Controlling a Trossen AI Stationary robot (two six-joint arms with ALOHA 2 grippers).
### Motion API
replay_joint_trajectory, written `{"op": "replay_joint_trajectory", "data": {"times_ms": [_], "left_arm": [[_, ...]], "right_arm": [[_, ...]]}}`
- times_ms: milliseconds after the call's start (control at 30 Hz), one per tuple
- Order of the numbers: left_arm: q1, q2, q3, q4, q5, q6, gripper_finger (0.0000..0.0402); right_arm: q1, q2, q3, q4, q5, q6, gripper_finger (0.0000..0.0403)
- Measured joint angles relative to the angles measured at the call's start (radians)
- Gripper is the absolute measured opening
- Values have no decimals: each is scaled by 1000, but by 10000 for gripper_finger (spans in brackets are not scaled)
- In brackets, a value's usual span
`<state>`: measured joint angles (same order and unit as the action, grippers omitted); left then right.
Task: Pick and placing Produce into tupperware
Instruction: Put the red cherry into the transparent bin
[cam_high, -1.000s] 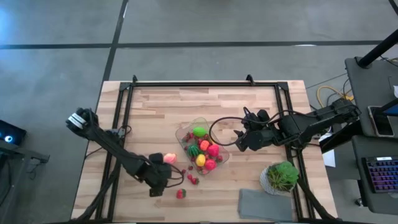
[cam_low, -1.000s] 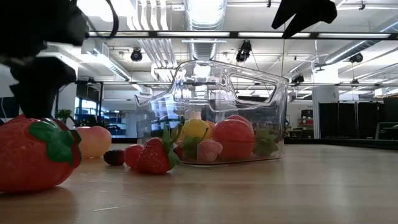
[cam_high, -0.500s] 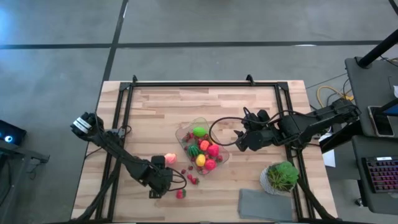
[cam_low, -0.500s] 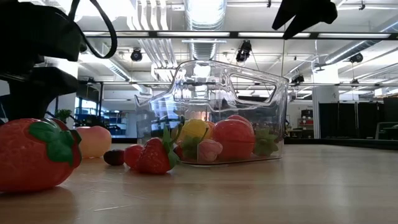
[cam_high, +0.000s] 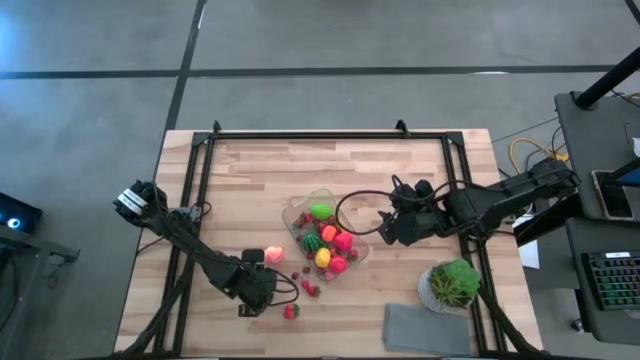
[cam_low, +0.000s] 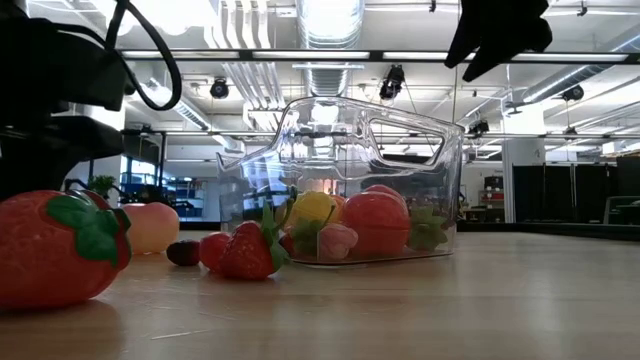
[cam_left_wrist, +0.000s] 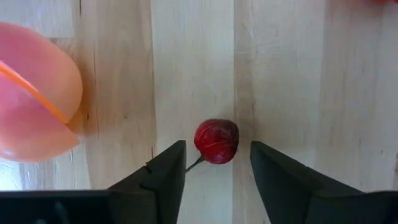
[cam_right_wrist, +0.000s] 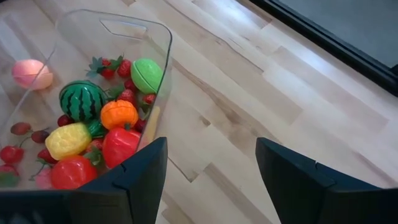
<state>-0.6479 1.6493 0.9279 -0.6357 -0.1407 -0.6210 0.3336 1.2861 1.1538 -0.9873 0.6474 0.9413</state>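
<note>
1. While the left gripper (cam_left_wrist: 214, 163) sits low over the tabletop (cam_high: 260, 175) near its front edge, left of centre, its fingers (cam_left_wrist: 163, 171) straddle a small dark red cherry (cam_left_wrist: 216, 140); there is a gap on both sides, nothing is gripped, and the jaws are partly open.
2. The cherry lies on the wood with its stem pointing toward the left-hand finger. A pink peach (cam_left_wrist: 34, 102) lies just beside it, apart from the fingers.
3. The tupperware (cam_high: 325, 237) sits near the tabletop's centre, a little toward the front. It is clear, upright, with a handle cut-out in the wall.
4. Inside the tub: a watermelon (cam_right_wrist: 84, 99), a lime-green fruit (cam_right_wrist: 147, 74), an orange (cam_right_wrist: 118, 114), a yellow fruit (cam_right_wrist: 68, 140), red fruits (cam_right_wrist: 121, 146) and small strawberries.
5. Loose produce on the wood lies between the tub and the front edge: a big strawberry (cam_low: 55, 245), a smaller strawberry (cam_low: 245, 250), the peach, a few cherries.
6. The right gripper (cam_right_wrist: 211, 165) hangs above the table, to the right of the tub and clear of it. Its fingers are spread apart with nothing between them.
7. A potted plant (cam_high: 452, 284) and a grey cloth (cam_high: 425, 328) sit at the front right corner.
8. No readable labels, brands or writing on anything in view.
</note>
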Motion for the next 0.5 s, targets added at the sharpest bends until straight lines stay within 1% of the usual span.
{"op": "replay_joint_trajectory", "data": {"times_ms": [200,500], "left_arm": [[0,0,0,4,-26,0,132],[7,0,-2,7,-25,8,102]], "right_arm": [[0,0,-10,4,-1,2,238],[0,0,-11,12,-1,2,238]]}}
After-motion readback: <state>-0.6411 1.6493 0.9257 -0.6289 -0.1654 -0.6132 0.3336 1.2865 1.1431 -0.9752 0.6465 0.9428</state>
